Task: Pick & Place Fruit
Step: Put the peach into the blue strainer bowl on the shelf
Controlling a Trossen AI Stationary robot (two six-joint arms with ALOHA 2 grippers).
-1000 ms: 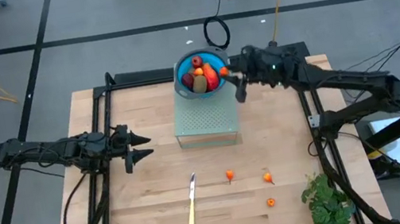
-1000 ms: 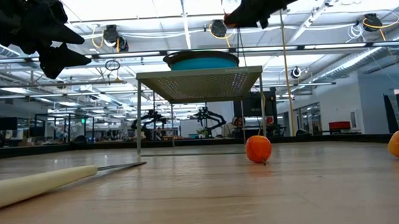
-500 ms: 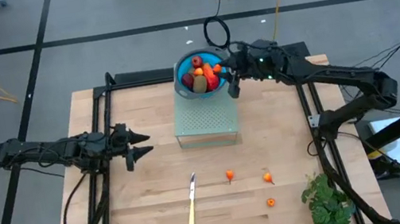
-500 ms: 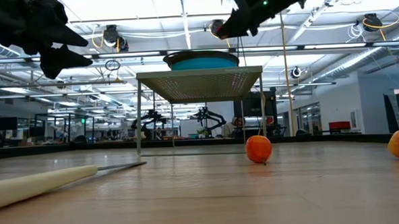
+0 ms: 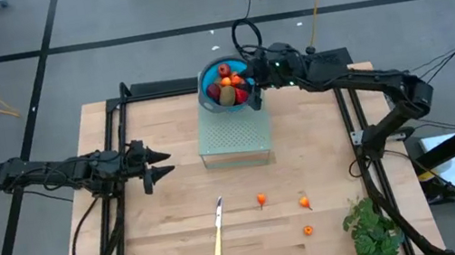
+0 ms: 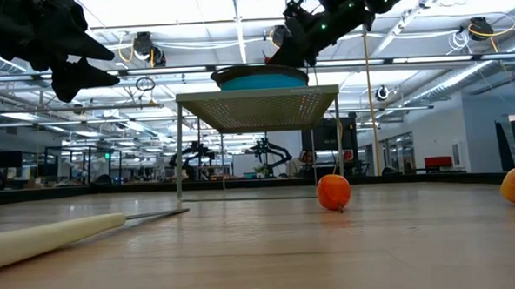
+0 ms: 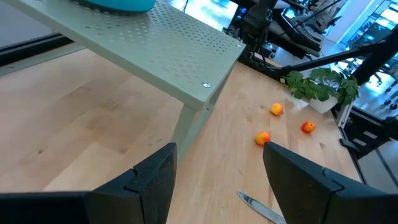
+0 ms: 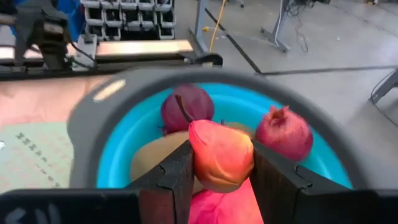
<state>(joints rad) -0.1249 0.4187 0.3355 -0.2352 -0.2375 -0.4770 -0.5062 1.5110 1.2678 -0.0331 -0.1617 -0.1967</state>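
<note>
Because the fruit belongs in the blue bowl (image 5: 214, 98), we hold the right gripper (image 8: 221, 165) clamped on an orange piece (image 8: 221, 154) over it, while the left gripper (image 5: 159, 168) waits open.

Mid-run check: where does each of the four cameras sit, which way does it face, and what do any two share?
High: overhead, looking straight down; both arms, bowl on rack, knife.
Low: at tabletop height, looking level into the room; both arms overhead.
Left wrist: over the table, facing the rack; left gripper open.
Right wrist: over the bowl; right gripper holds an orange-red fruit.
Shared: high and left wrist both show the plant and three small orange fruits.
</note>
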